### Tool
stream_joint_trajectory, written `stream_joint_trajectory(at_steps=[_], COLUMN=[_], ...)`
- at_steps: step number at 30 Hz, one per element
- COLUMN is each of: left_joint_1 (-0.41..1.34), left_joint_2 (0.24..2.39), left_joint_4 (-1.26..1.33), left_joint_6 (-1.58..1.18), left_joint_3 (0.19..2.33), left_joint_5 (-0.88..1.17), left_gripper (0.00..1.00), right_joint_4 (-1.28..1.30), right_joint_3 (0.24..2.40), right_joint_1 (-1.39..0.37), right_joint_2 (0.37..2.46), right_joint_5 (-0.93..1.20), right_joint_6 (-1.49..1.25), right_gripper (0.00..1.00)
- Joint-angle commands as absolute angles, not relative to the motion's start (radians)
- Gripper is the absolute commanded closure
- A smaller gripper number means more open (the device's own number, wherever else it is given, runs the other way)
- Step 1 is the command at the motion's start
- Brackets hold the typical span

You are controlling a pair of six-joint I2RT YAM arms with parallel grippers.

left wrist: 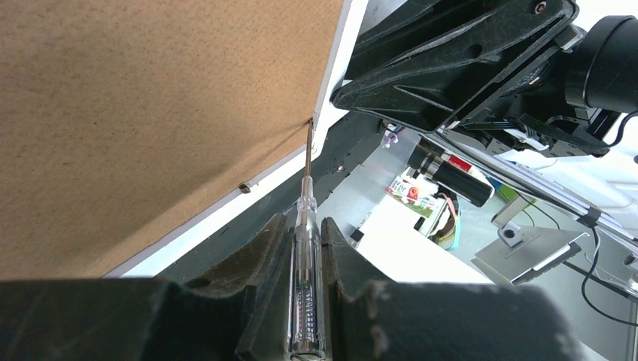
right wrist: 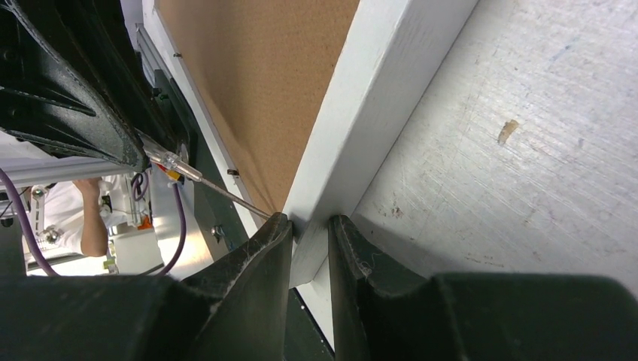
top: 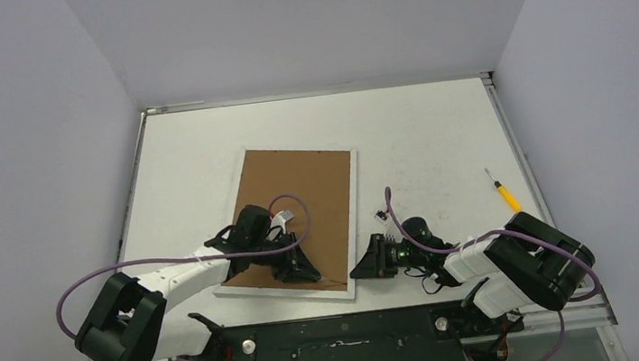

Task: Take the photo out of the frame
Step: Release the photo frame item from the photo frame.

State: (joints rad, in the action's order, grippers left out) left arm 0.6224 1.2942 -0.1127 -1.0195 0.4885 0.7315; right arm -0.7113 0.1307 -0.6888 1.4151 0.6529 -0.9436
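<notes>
The photo cannot be seen anywhere; I judge it is inside the frame (top: pixel 307 182), under the brown backing board (left wrist: pixel 135 113). The frame lies face down on the table (top: pixel 419 133), a little left of the middle, with its brown back facing up.

The task seems to be at an early step. The backing board sits flat in the white border, and at least one small metal tab (left wrist: pixel 244 187) on the near edge holds it down. What is left is to bend the tabs away, lift the board, and then take out the print.

On the left, the left gripper (left wrist: pixel 305 226) is pressed together on a clear-handled screwdriver (left wrist: pixel 306 293). The thin tip of this tool touches the near right corner of the frame, just where the board meets the border. On the right, the right gripper (right wrist: pixel 310 226) pinches the white border at this same corner, one finger on each side of it, probably to keep the frame steady.

Further right, a yellow screwdriver (top: pixel 505 193) lies on the table, well apart from the frame. The two grippers work very near each other at one corner, so there is little room, and the tip could slip off the edge.
</notes>
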Motion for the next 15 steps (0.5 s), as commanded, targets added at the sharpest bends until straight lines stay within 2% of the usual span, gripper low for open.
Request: stream_joint_trajectory(at_steps=[1,15], left_joint_1=[0.671,0.767], left_joint_2=[1.285,1.242], left_joint_4=[-0.042,-0.114], left_joint_6=[-1.051,-1.108], left_joint_3=[0.51,0.575], left_joint_5=[0.717,0.621], left_gripper=[1.0,1.0], right_joint_4=[-0.773,-0.748], right_joint_3=[0.145,0.152], right_joint_1=[-0.743,-0.759], right_joint_2=[1.453,1.425], right_joint_5=[0.634,0.611], right_joint_6=[-0.938,-0.939], right_gripper=[0.79,0.81])
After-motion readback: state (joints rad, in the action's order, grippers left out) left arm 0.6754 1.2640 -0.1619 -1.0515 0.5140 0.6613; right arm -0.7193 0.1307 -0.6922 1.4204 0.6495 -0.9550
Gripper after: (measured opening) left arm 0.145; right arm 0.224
